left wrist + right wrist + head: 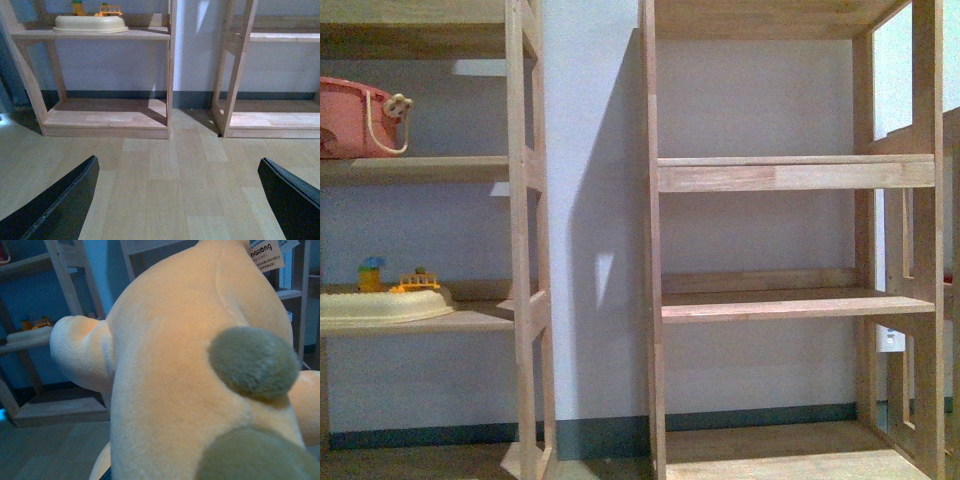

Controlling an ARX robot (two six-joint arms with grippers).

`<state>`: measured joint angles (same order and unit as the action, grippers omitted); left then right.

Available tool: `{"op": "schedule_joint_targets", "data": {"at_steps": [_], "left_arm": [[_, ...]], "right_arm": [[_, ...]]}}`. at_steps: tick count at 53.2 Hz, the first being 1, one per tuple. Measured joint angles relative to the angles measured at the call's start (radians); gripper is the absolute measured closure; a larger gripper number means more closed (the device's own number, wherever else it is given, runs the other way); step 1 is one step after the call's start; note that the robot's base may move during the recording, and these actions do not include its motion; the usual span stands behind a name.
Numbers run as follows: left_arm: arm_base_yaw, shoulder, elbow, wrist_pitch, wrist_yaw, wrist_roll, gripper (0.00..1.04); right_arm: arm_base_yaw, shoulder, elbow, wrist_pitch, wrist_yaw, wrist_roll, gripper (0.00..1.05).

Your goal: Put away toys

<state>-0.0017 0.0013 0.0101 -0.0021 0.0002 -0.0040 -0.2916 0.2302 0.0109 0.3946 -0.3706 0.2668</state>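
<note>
Two pale wooden units, the left shelf unit (523, 200) and the right shelf unit (795, 177), are standing side by side against the wall, with a strip of wall showing between them. Both are resting their bottom boards on the light plank floor (165, 195). The left shelf unit is carrying a pink basket (350, 115) on its upper board and a cream tray (380, 306) on the board below, with small yellow toy pieces (372, 275) sitting on that tray.

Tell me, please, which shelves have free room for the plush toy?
Free: the right unit's upper shelf, middle shelf and bottom board, bare between the posts. Taken: in the left unit, a pink basket on the upper shelf, a cream tray on the middle one.
</note>
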Motion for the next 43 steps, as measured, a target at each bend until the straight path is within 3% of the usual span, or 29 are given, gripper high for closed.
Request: {"op": "schedule_joint_targets", "data": {"at_steps": [43], "left_arm": [[0.0, 0.0, 0.0, 0.0, 0.0, 0.0, 0.06]], "right_arm": [[0.0, 0.0, 0.0, 0.0, 0.003, 0.0, 0.85]]}}
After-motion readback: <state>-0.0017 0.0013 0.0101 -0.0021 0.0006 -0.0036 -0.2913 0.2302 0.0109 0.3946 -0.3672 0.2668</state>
